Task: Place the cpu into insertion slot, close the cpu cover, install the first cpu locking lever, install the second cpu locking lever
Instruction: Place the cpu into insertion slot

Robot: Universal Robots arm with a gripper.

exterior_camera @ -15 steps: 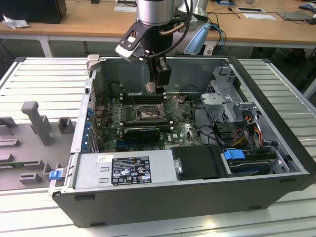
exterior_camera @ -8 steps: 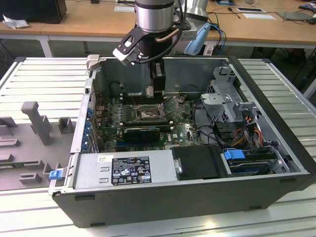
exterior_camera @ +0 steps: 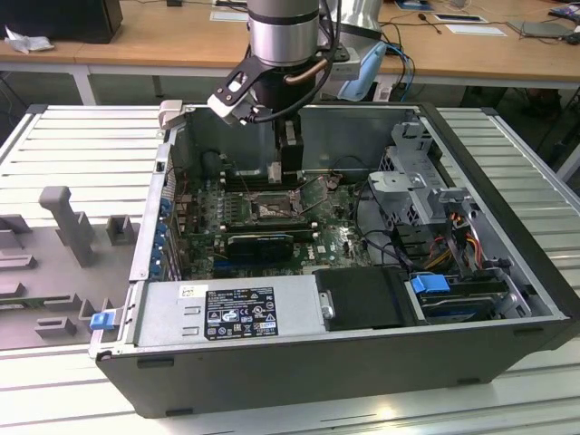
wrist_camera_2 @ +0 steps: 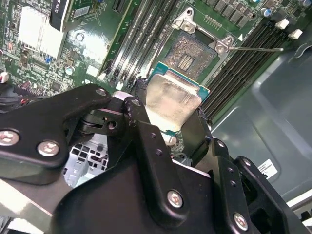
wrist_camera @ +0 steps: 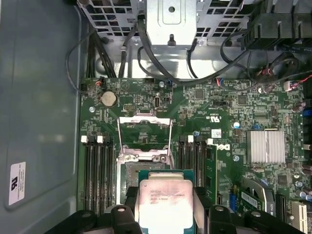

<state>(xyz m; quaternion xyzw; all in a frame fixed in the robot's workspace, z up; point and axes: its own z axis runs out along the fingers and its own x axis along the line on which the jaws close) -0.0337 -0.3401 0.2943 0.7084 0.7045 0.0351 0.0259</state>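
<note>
My gripper [wrist_camera_2: 171, 127] is shut on the cpu [wrist_camera_2: 173, 105], a pale square chip on a green backing, clamped by its edges between the two black fingers [wrist_camera_2: 141, 124]. The chip hangs slightly tilted just above and beside the insertion slot [wrist_camera_2: 191, 52], whose contact field lies bare. In the first wrist view the cpu [wrist_camera: 165, 204] overlaps the near part of the insertion slot [wrist_camera: 132, 170]. The cpu cover [wrist_camera: 145, 132], a silvery frame, is swung open beyond the slot. In the exterior view the gripper [exterior_camera: 286, 174] reaches down into the case over the insertion slot [exterior_camera: 272, 208].
Long black memory slots [wrist_camera: 95, 170] flank the socket on both sides. A thin wire lever [wrist_camera_2: 253, 48] sticks out from the socket's corner. A finned heatsink [wrist_camera: 265, 146], a drive cage [exterior_camera: 412, 186] with cables and the power supply [exterior_camera: 227, 313] stand inside the open case.
</note>
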